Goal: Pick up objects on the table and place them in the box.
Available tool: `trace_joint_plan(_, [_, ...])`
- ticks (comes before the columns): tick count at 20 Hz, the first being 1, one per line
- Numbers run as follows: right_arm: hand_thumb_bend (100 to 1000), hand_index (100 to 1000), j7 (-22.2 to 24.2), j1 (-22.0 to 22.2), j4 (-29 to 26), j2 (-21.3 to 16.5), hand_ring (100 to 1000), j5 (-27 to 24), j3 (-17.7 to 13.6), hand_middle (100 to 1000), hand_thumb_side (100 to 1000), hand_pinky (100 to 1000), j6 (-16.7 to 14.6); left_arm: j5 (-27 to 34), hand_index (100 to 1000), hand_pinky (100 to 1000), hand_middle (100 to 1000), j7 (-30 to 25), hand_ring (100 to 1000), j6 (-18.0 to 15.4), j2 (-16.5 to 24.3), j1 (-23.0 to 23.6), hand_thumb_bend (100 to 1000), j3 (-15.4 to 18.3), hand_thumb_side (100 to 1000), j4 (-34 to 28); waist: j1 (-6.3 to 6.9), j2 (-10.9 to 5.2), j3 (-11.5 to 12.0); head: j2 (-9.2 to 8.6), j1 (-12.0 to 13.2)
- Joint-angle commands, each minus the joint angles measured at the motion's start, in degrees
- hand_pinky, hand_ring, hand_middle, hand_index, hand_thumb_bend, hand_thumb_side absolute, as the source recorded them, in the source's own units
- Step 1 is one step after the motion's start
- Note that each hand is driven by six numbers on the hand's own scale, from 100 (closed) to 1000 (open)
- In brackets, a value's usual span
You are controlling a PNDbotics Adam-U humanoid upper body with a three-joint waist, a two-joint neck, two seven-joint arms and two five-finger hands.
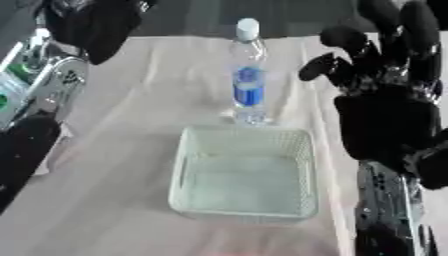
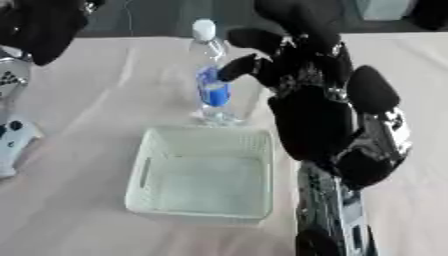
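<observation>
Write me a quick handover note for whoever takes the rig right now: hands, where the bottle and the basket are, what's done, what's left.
Right hand: open, raised just right of the water bottle, not gripping it.
Left hand: near the far left corner; fingers can't be made out.
Bottle: upright on the table, just behind the white basket.
Done: nothing; the basket looks empty.
Left: grasp the bottle and put it in the basket.

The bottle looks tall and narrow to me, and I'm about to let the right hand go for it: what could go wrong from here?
1. The bottle stands upright; a nudge from the open right hand beside it could tip it.
2. It stands just behind the basket; if it falls, it may roll across the table.
</observation>
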Motion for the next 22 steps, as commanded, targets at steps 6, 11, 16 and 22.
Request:
trace_joint_plan(6, [100,925,1.68,-1.91,-1.05,-0.2,827,-1.08,0.66,887,1000,683,-0.37,-1.92,991,1000,1000,-4.25,1000,-1.7,1.54,-0.62,768,0.04,686,-0.36,0.17,0.61,-1.96,-2.61,2.37])
trace_joint_plan(11, [100,926,2.42,-3.14,-1.05,-0.5,830,-1.65,1.03,889,1000,684,0.43,-2.13,996,1000,1000,-8.36,1000,-2.98,3.3,0.5,761,-0.9,694,-0.88,0.66,1.73,-3.96,-3.93,3.35])
trace_joint_plan(16, [100,928,3.23,-4.25,-1.05,-1.07,831,-2.09,1.24,891,1000,685,1.02,-0.34,997,1000,1000,-12.05,1000,-3.61,6.15,1.28,750,-2.19,705,-1.77,1.44,2.72,-6.02,-5.17,3.98])
trace_joint_plan(22, [100,929,3.98,-5.46,-0.75,-1.48,833,-2.39,1.17,893,1000,686,1.02,1.3,999,1000,1000,-14.77,1000,-4.06,8.72,2.61,771,-2.56,738,-2.7,1.69,3.58,-7.53,-6.09,4.2])
